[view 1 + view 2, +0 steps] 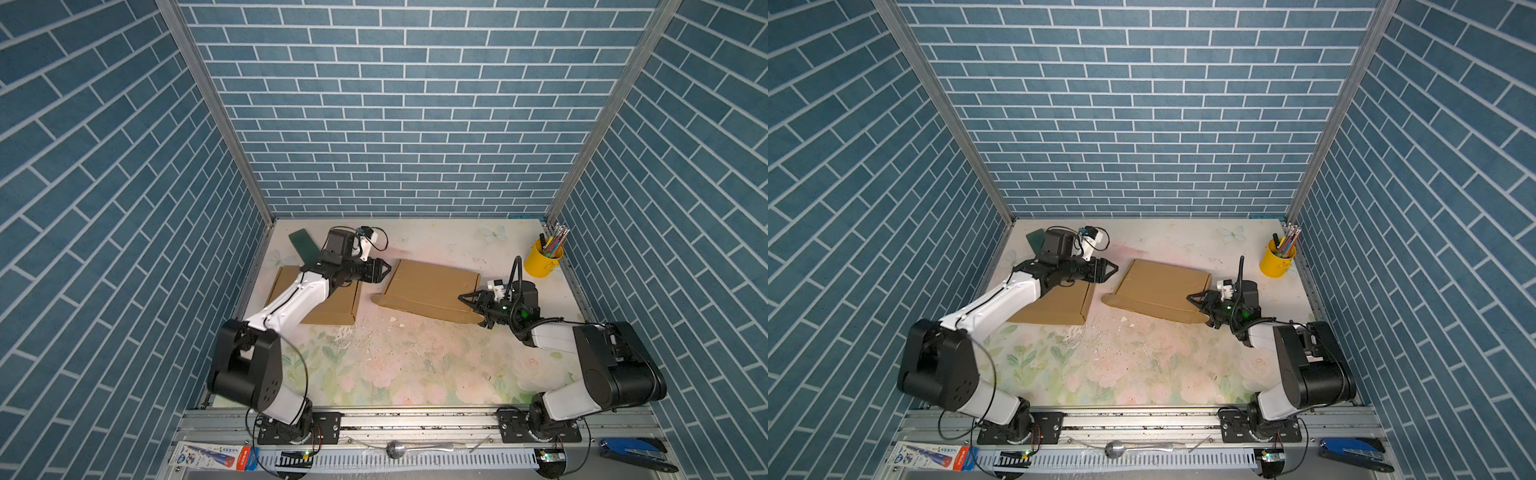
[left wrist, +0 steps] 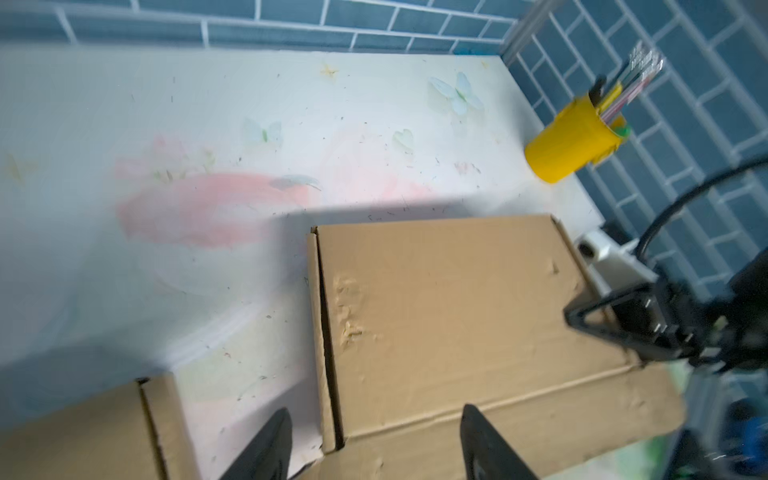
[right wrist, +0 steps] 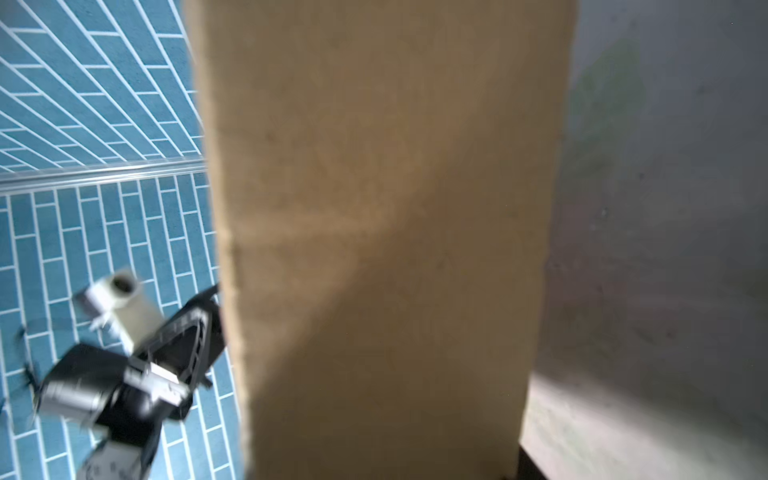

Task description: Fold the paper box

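The paper box (image 1: 432, 286) (image 1: 1163, 291) is brown cardboard lying near the middle of the floral table, with a long front flap. My left gripper (image 1: 386, 268) (image 2: 374, 440) hovers open just off the box's left end, touching nothing. In the left wrist view the box corner (image 2: 457, 299) lies between its fingertips (image 2: 270, 436). My right gripper (image 1: 471, 311) (image 1: 1200, 311) is at the box's right end, its jaws on either side of the front flap. The cardboard (image 3: 374, 208) covers the middle of the right wrist view and hides those jaws, so I cannot see whether they press on it.
A second flat cardboard piece (image 1: 328, 307) lies under my left arm. A yellow pencil cup (image 1: 542, 259) stands at the back right corner. A dark green flat object (image 1: 305, 247) lies at the back left. Blue brick walls enclose three sides.
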